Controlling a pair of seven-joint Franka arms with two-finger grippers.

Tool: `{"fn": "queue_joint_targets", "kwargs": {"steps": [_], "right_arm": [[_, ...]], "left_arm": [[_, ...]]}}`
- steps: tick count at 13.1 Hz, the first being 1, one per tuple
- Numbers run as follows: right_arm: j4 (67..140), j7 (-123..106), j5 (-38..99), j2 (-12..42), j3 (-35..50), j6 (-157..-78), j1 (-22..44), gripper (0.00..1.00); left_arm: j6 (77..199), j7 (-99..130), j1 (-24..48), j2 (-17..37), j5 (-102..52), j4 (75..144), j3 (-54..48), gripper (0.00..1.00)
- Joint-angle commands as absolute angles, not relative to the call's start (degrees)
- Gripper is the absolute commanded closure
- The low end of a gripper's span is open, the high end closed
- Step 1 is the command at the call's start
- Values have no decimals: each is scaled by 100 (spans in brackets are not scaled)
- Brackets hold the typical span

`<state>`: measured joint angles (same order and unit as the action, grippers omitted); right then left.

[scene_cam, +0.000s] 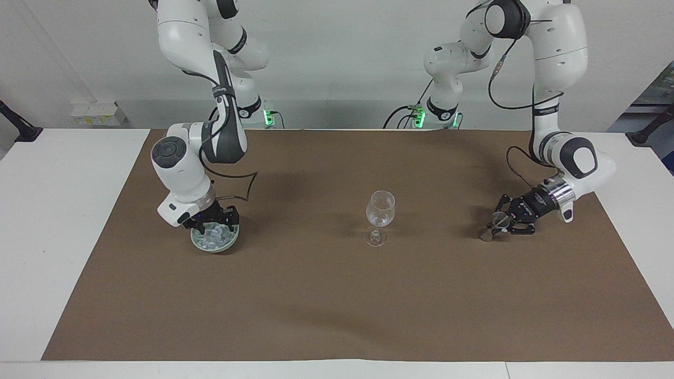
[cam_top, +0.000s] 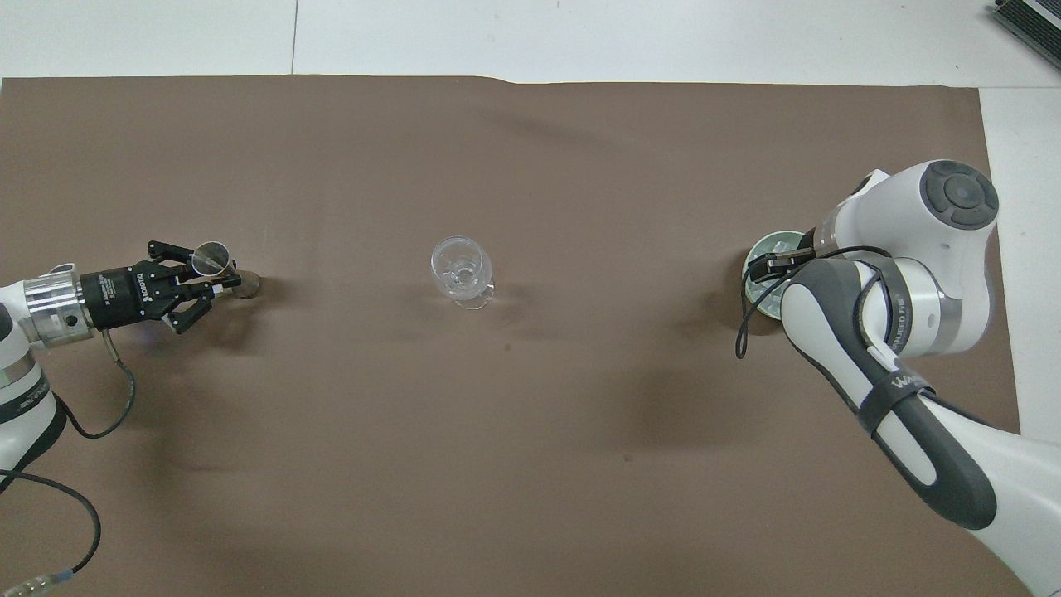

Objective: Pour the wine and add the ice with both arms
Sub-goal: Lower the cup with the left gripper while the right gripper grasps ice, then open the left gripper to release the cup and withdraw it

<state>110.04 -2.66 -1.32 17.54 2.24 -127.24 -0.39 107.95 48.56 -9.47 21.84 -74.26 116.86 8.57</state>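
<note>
A clear stemmed wine glass (scene_cam: 380, 210) (cam_top: 461, 269) stands upright at the middle of the brown mat. No wine shows in it or anywhere else. A heap of ice (scene_cam: 213, 234) fills a small green bowl (scene_cam: 216, 248) (cam_top: 764, 245) toward the right arm's end. My right gripper (scene_cam: 213, 222) (cam_top: 771, 265) is down on the bowl, its jaws spanning the rim and wide open. Toward the left arm's end, my left gripper (scene_cam: 500, 223) (cam_top: 217, 278) is shut on a small metal jigger. The jigger is tilted, with its lower end at the mat.
The brown mat (scene_cam: 337, 305) covers most of the white table (scene_cam: 52, 210). A cable hangs from each wrist. The right arm's elbow and forearm (cam_top: 895, 332) hide part of the bowl in the overhead view.
</note>
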Motion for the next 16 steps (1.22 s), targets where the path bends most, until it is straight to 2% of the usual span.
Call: {"fn": "queue_joint_targets", "kwargs": {"steps": [1, 2, 3, 4, 5, 6, 9, 16], "right_arm": [[11039, -413, -185, 1758, 246, -12797, -97, 25], [11039, -413, -185, 1758, 246, -12788, -97, 46], [11039, -404, -185, 1758, 246, -12788, -97, 60], [11030, -404, -185, 1758, 246, -12788, -97, 66], [11039, -396, -185, 1758, 246, -12788, -97, 73], [11039, -387, -185, 1758, 246, -12788, -97, 76], [11030, -387, -185, 1758, 246, -12788, -97, 88], [10978, -378, -185, 1758, 255, -12753, -88, 93]], "left_arm": [[10890, 4711, -888, 2153, -7585, 11804, 888, 85], [10890, 4711, -888, 2153, -7576, 11804, 888, 61], [10890, 4702, -879, 2153, -7567, 11804, 888, 57], [10890, 4711, -888, 2153, -7550, 11804, 888, 51], [10881, 4702, -879, 2153, -7532, 11804, 888, 26], [10881, 4711, -888, 2153, -7524, 11795, 888, 0], [10820, 4711, -896, 2153, -7497, 11769, 888, 0], [10389, 4342, -940, 2092, -6401, 11505, 1248, 0]]}}
